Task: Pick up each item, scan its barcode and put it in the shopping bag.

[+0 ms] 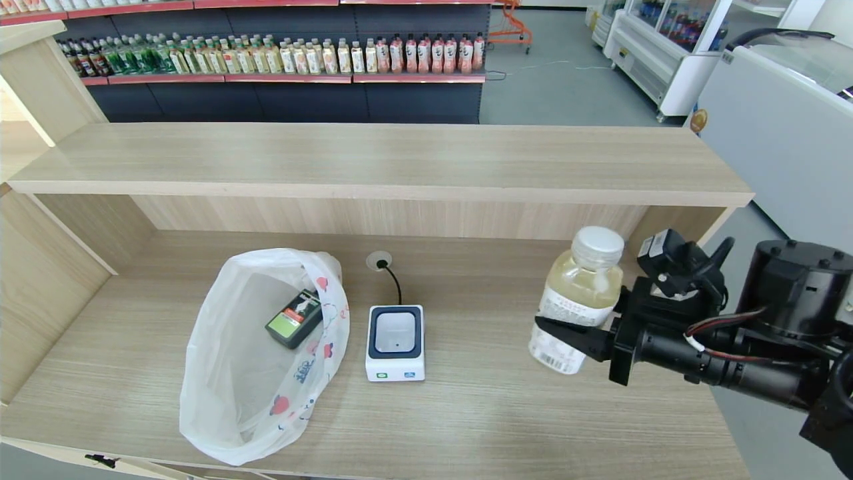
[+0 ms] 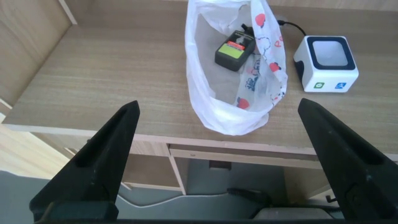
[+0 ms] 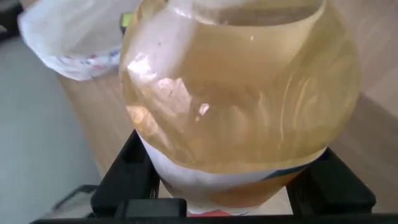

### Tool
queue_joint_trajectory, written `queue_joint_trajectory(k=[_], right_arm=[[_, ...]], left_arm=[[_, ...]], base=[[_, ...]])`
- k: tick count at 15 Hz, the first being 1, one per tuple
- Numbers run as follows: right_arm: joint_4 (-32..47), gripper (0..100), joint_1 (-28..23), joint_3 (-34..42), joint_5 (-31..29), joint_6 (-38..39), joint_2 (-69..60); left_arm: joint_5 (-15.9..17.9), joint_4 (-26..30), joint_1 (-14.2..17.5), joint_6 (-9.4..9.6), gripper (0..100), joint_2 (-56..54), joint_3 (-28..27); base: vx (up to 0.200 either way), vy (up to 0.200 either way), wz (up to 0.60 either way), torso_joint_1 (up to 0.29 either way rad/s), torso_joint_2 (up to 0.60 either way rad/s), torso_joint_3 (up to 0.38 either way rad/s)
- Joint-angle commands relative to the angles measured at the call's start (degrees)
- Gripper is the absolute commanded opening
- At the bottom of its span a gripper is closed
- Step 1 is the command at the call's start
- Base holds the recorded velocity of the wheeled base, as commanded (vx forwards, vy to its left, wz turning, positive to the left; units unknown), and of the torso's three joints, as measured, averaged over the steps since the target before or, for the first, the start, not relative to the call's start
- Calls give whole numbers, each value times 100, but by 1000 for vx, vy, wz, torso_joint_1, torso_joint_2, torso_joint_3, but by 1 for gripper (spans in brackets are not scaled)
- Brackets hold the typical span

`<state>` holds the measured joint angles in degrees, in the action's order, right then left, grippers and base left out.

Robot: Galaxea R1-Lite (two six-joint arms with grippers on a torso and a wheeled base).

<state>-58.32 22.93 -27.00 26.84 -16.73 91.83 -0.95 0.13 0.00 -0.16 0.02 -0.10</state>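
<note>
**Status: bottle gripped to the right of the scanner**

1. Right gripper [image 1: 574,325]: I see its jaws closed on the bottle [image 1: 582,283], one finger on each side of the white label. The gap equals the bottle's width.
2. Bottle: it holds pale yellow liquid and has a white cap. It sits to the right of the scanner [image 1: 395,342], well apart from it. It is tilted, with the cap leaning away from the scanner. A barcode shows on the lower end of the label.
3. Left gripper [image 2: 219,107]: I see the jaws spread wide with nothing between them. It hangs nearer to me than the scanner, off the front edge of the counter [image 1: 500,413].
4. Shopping bag [image 1: 260,373]: it lies open just left of the scanner. A small dark box [image 1: 294,319] with a green label rests inside.
5. Scanner: it stands on the counter with its window facing up. A black cable [image 1: 394,283] runs from its far side to a hole in the counter.
</note>
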Motion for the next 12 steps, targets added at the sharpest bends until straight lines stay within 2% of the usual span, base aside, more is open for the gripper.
queue_joint_trajectory(k=[1, 3, 7, 12], right_arm=[[163, 0, -940, 55, -329, -1755, -368], [40, 0, -1089, 81, -478, -2889, -491], [-171, 0, -1001, 90, -478, -4260, -728], [-127, 0, -913, 336, -531, -4497, -1088]], left_arm=[[-2, 4, 0, -2, 100, -2, 1], [-2, 4, 0, -2, 100, -2, 1], [-2, 4, 0, -2, 100, -2, 1], [-2, 4, 0, 42, 100, -2, 1]], base=[[0, 0, 0, 0, 0, 0], [0, 0, 0, 0, 0, 0], [0, 0, 0, 0, 0, 0], [0, 0, 0, 0, 0, 0]])
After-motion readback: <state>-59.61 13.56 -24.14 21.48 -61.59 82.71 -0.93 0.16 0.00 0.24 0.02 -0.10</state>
